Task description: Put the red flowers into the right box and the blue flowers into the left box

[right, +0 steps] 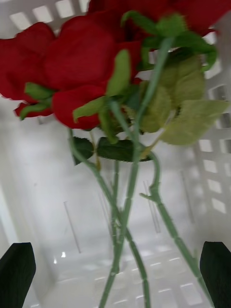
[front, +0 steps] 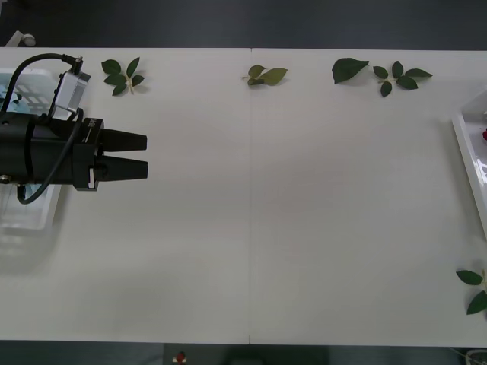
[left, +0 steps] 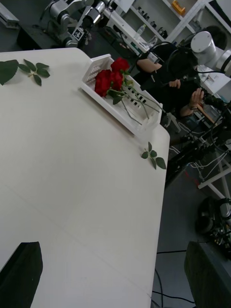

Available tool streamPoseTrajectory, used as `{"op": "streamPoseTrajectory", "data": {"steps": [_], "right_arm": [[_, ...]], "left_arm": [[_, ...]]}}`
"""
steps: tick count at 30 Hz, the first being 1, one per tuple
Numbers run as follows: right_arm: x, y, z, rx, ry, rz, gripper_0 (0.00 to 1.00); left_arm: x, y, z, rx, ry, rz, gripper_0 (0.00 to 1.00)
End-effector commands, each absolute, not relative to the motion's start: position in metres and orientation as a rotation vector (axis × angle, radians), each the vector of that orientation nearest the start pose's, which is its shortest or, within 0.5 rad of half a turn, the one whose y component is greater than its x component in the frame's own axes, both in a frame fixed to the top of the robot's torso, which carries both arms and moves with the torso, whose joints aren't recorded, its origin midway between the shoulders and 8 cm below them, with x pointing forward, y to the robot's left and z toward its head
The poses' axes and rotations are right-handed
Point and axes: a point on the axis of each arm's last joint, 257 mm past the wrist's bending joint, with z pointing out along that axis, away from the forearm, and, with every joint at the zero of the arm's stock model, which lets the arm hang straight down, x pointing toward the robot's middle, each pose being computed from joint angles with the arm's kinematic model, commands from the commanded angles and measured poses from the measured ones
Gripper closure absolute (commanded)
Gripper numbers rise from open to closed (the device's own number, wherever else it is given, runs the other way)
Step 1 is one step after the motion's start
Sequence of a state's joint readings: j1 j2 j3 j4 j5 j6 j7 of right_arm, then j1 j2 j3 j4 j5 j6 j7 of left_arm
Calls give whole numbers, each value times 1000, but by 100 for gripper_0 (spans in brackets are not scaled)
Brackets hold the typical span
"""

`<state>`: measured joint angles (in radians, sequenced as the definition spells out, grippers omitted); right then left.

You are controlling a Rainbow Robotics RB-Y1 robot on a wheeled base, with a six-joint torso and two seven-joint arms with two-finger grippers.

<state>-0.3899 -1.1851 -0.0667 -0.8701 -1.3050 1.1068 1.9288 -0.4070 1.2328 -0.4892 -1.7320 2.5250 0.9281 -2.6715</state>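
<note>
The left gripper (front: 146,154) hangs over the left part of the white table (front: 304,213), nearest the front camera, its two black fingers (front: 125,140) pointing right with a wide gap between them and nothing held; from its own wrist camera the fingertips (left: 21,274) sit at the two corners, apart, with bare tabletop between. Behind its black arm, at the table's left edge, lies the left box (front: 30,205), a pale translucent basket mostly covered by the arm; what it holds cannot be made out.

The right gripper (right: 115,274) is over the right box (right: 211,144), its black fingertips (right: 17,274) wide apart at the two corners and closed on nothing. Just beyond them the red flowers (right: 72,62) lie inside that box, deep-red blooms bunched together at one end, thin green stems (right: 130,192) crossing over the white floor towards the fingers, pale green leaves beside the blooms.

In the left wrist view the right box (left: 98,62) stands at the far side of the table, white with slotted walls, the red flowers (left: 108,79) heaped at one end and stems trailing along its length. In the front view only its pale rim (front: 468,152) shows at the right edge, with a speck of red inside.

Loose leaf sprigs (front: 124,76) lie along the far edge of the table, and another sprig (front: 475,289) at the near right
</note>
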Motion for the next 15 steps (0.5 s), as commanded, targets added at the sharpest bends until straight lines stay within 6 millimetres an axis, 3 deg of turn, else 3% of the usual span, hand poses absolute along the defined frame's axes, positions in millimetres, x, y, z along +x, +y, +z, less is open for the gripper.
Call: {"op": "streamPoseTrajectory", "data": {"steps": [1, 7, 11, 15], "right_arm": [[477, -590, -158, 187, 2424, 198, 0], [488, -507, -126, -10, 2341, 467, 0], [485, -461, -114, -224, 2278, 523, 0], [474, -399, -95, -421, 2157, 655, 0]], "left_arm": [[388, 139, -89, 1032, 1716, -1118, 14], [388, 139, -89, 1032, 1716, -1118, 14], [388, 139, -89, 1032, 1716, -1118, 15], [388, 139, -89, 1032, 1716, -1118, 15]]}}
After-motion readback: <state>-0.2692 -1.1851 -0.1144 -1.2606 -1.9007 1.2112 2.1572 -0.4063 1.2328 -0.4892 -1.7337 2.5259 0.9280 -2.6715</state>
